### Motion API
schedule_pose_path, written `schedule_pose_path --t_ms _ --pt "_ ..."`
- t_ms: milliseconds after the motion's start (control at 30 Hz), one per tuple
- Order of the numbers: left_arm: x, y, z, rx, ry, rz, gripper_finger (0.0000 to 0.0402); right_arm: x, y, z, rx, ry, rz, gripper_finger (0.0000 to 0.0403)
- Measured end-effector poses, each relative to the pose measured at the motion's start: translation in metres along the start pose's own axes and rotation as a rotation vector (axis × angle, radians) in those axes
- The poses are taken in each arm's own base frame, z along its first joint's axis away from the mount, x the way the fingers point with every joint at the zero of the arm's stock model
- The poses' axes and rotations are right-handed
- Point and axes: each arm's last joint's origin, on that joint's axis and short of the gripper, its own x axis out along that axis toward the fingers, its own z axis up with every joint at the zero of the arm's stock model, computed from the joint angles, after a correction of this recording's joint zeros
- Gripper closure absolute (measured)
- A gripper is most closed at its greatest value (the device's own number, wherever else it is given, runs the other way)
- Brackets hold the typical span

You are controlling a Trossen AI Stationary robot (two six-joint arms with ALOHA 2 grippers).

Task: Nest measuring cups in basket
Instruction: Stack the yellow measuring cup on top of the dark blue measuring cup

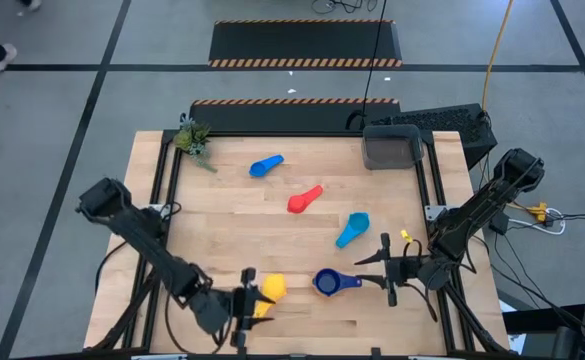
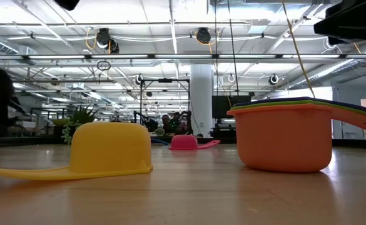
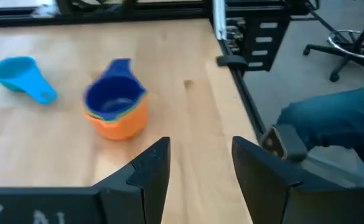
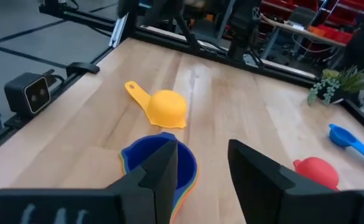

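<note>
While both hands [image 1: 244,305] [image 1: 384,268] stand parted and empty, the nested stack's [image 1: 324,283] handle seemingly points right.

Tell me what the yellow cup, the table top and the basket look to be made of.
Yellow cup: probably moulded plastic, smooth, evenly coloured, with a soft sheen; it lies upside down.
Table top: looks like pale wood, with visible plank seams and grain, matte.
Basket: dark grey with rounded corners, likely plastic, but too small in view to be sure.
</note>
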Motion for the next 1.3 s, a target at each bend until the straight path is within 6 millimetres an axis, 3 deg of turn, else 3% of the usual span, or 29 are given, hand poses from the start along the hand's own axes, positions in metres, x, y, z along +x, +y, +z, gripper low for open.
schedule_pose_path --t_ms 200,333,500,967,1300 --pt "0.014 -0.030 -0.033 0.023 0.025 -0.081 0.0219 0.000 0.000 0.000 0.027 0.001 0.003 0.0268" --pt "0.018 -0.039 -0.052 0.014 0.070 -0.063 0.0194 0.000 0.000 0.000 0.028 0.001 0.004 0.0268" --pt "0.017 -0.049 -0.067 0.139 0.060 -0.002 0.0175 0.000 0.000 0.000 0.028 0.001 0.004 0.0268" --pt "0.016 -0.045 -0.081 0.157 0.158 0.043 0.0228 0.000 0.000 0.000 0.045 0.002 0.005 0.0268" --pt "0.015 -0.042 -0.086 0.201 0.207 0.070 0.0187 0.000 0.000 -0.001 0.039 0.009 0.004 0.0268"
